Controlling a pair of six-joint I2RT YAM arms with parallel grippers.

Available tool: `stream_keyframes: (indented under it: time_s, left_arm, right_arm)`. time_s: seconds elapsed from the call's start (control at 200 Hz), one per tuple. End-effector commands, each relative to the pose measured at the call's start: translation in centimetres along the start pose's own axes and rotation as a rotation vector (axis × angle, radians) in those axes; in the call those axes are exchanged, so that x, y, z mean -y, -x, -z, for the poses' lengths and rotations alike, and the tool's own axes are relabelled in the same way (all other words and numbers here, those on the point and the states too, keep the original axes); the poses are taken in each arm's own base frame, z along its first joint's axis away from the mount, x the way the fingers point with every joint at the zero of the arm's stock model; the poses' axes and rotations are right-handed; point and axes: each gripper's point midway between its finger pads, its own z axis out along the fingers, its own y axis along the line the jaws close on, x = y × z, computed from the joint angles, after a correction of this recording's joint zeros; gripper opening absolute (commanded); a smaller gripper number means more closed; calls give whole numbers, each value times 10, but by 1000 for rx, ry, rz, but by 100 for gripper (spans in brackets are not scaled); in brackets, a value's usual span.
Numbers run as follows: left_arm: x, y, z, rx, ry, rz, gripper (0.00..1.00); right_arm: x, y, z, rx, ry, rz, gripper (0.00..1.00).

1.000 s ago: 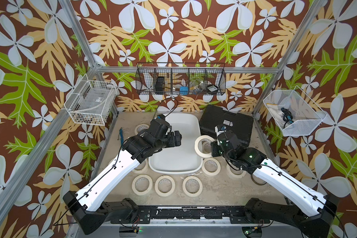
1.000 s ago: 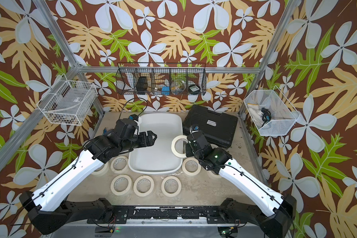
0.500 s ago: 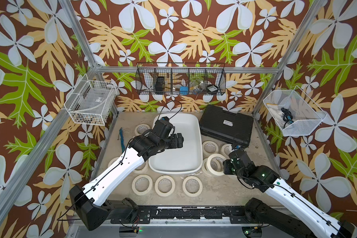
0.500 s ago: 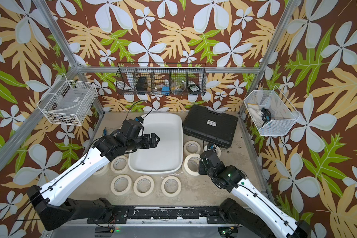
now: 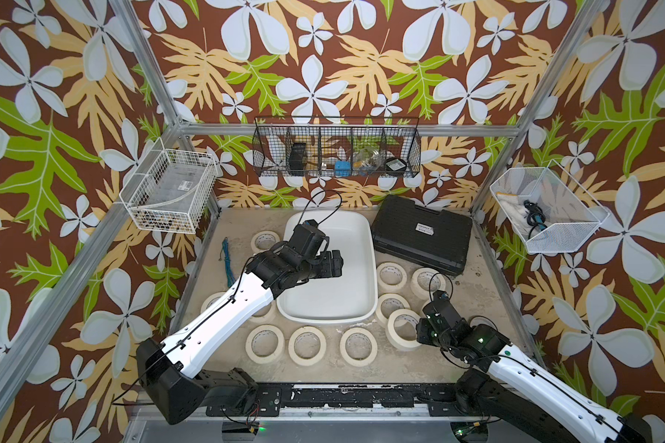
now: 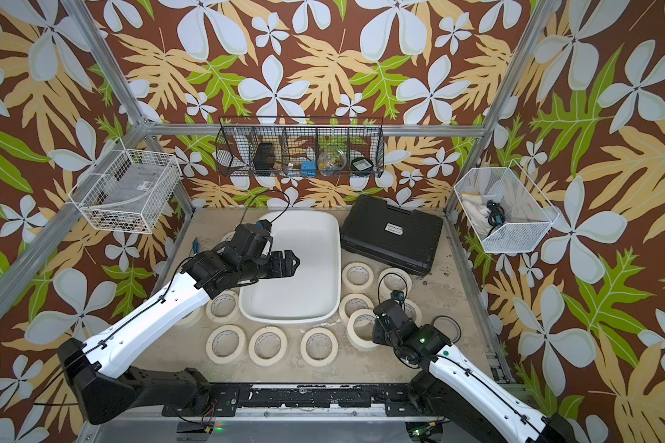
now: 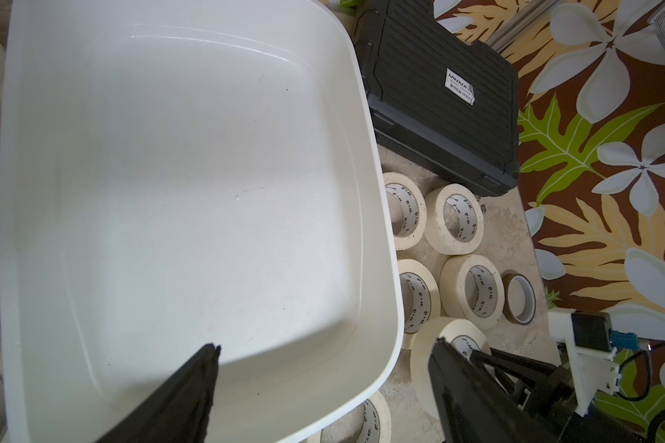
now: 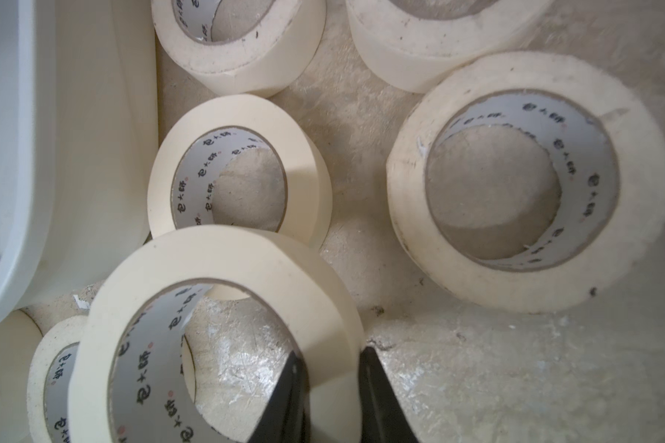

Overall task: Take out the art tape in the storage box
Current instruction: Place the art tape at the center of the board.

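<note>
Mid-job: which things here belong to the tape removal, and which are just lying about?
Job: white tub; tape rolls around it; one roll gripped by the right end effector; left end effector, open.
Lying about: black case; blue cord; wire baskets.
</note>
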Motion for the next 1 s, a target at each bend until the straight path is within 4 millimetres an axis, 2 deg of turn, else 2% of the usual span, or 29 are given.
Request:
stream_keyframes:
  time_s: [0.0,0.15,0.295,0.535,0.661,0.876,0.996]
  left_arm:
    - [4,3,-3,5,-16,-15,89]
    - [4,2,-5,-2,-18,-15,89]
    - [5,2,-7,-5,-20,-17,89]
    - [5,1,-9,-14,-16,-24,89]
    - [5,2,-9,-13,-14,-30,89]
    - [3,-2,-15,-27,-6,-29,89]
    - [2,-4,-19,-39,0,-29,88]
  right_arm:
    - [-10,-1,1,-10,59,-39,0]
    - [-1,-16,-2,-60,37,-105,0]
    - [17,-28,-8,-85,-43,-153,0]
    - [22,-21,-7,-57,-82,-174,0]
    - [20,-12,10,-57,-110,-180,0]
    - [31,4,49,-12,-209,-235,0]
    - [27,2,50,-55,-224,-242,0]
